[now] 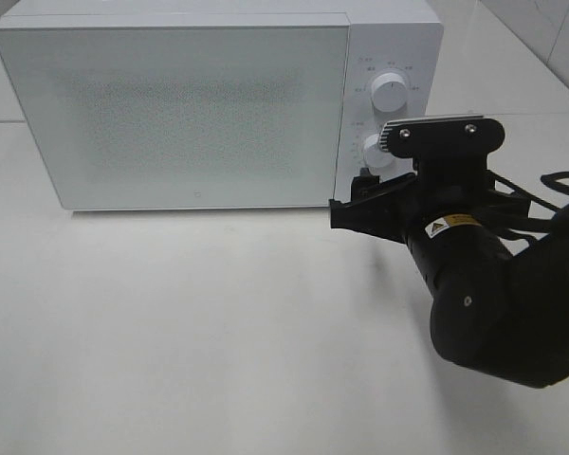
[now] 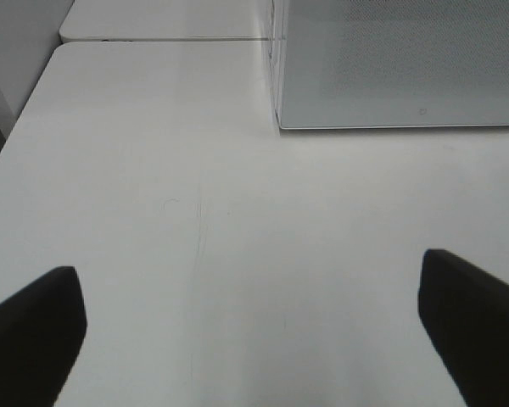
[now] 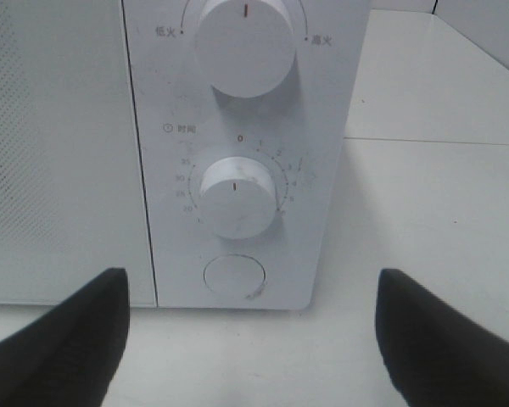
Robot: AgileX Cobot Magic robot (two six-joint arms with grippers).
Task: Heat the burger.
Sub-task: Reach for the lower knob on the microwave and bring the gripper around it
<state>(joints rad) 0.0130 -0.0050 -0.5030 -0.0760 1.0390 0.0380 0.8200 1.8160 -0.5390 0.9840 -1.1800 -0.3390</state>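
Microwave (image 1: 379, 38) at the far side of the white table (image 1: 218, 332), frosted door (image 1: 171, 109) fully shut, nothing of the inside visible. No sight of the burger in any view; presumably behind that door, though impossible to confirm.

Right gripper (image 3: 253, 339) just in front of the control panel at the microwave's right end, fingers spread wide with nothing between them. Squared up to the timer knob (image 3: 237, 195), most likely so as to close around it and turn. Knob's dark marker pointing up toward the zero, so seemingly no time set yet. Power knob (image 3: 244, 42) above and round button (image 3: 233, 275) below, neither touched.

Left gripper (image 2: 254, 331) spread as wide as possible and empty, low over bare table, near and left of the microwave's front corner. Probably parked there to stay well apart from the right arm's work.

Judging by the layout: loading done, setting the time the step in hand.
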